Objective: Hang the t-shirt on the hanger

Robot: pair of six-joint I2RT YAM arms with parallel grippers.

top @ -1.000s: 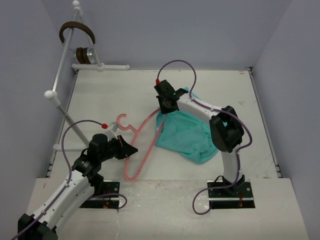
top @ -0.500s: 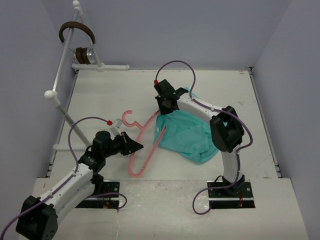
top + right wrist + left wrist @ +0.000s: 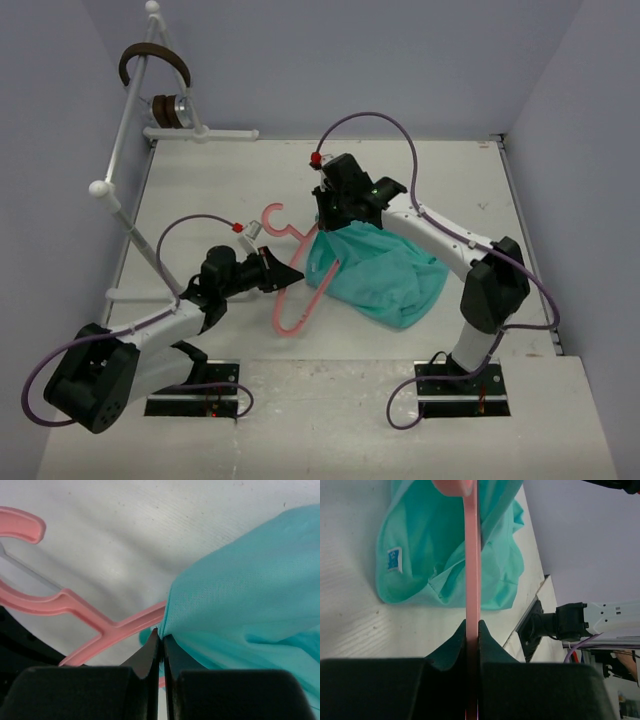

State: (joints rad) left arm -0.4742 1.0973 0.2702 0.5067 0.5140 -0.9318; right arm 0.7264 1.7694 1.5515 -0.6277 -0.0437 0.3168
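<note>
Cloth: the plain teal-green soft cloth t-shirt (image 3: 385, 280) lies bunched on the white table (image 3: 220, 180), right of centre. The edge at its 11 o'clock corner is lifted.
Hanger: the thin pink plastic clothes hanger (image 3: 472, 555) sits left of centre with its hook toward 12 o'clock, just at 9 o'clock of the t-shirt. One shoulder reaches the lifted edge.
Left side: the left gripper (image 3: 472, 626) is clamped narrow on the hanger's bar, which runs straight out between its fingers.
Right side: the right gripper (image 3: 161, 636) is pinched tight on a fold of the t-shirt's edge, holding it off the table.
Key relation: from the left gripper the t-shirt lies close by at 3 o'clock. In the top view the hanger's long axis runs roughly 1 to 7 o'clock, its 1 o'clock end toward the cloth under the right gripper. In the right wrist view a pink arm passes just behind the pinched edge; whether it is inside the opening I cannot tell.
Nearer arm: left for the hanger, right for the cloth.
Judgement: threading seems to be the step in hand. Next, the hanger would need to slide toward 3 o'clock into the raised opening.
Risk: the thin edge may slip from the pinch, or the tip may ride outside the cloth.
</note>
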